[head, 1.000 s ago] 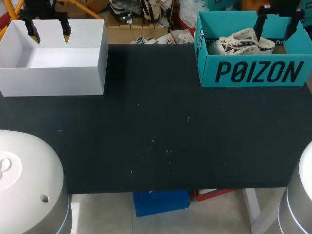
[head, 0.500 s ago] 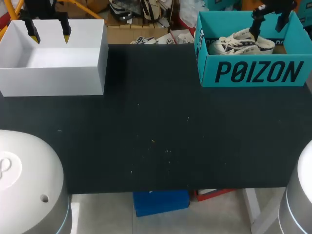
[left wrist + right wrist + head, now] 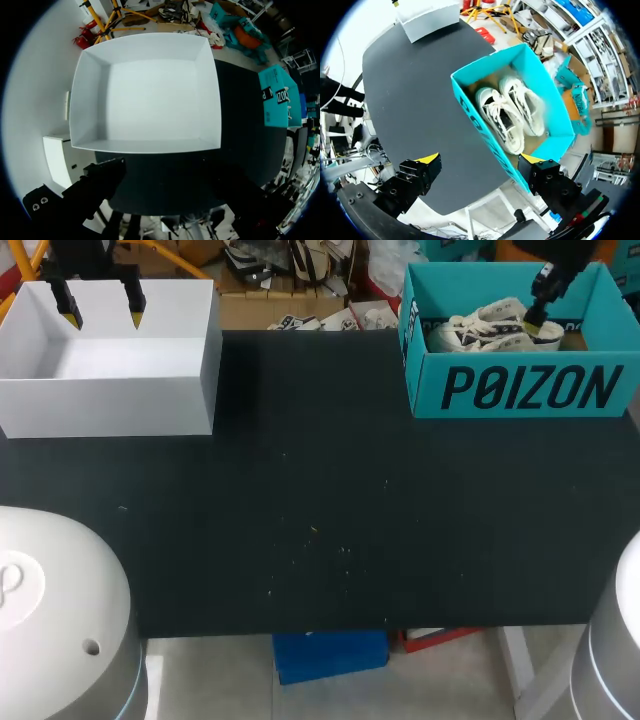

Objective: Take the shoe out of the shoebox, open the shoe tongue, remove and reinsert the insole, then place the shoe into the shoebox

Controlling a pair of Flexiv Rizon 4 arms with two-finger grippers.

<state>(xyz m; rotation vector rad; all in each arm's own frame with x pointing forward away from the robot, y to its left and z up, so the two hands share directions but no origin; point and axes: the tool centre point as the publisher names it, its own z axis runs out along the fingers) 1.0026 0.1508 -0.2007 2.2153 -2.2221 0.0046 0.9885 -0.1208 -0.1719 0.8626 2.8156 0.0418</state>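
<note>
The right gripper (image 3: 479, 159), fingers spread wide, hangs over the teal shoebox (image 3: 520, 390) at the far right of the table (image 3: 320, 490), its arm coming in from the far right corner. Two white shoes (image 3: 488, 328) lie side by side inside the shoebox. The left gripper (image 3: 102, 310), also spread, hovers above the open white box (image 3: 110, 400) at the far left. In the head view only one of the right gripper's yellow tips can be made out.

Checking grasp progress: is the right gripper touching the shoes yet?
Apart. The right wrist view shows the right gripper open, both tips clear of the shoes in the shoebox.
</note>
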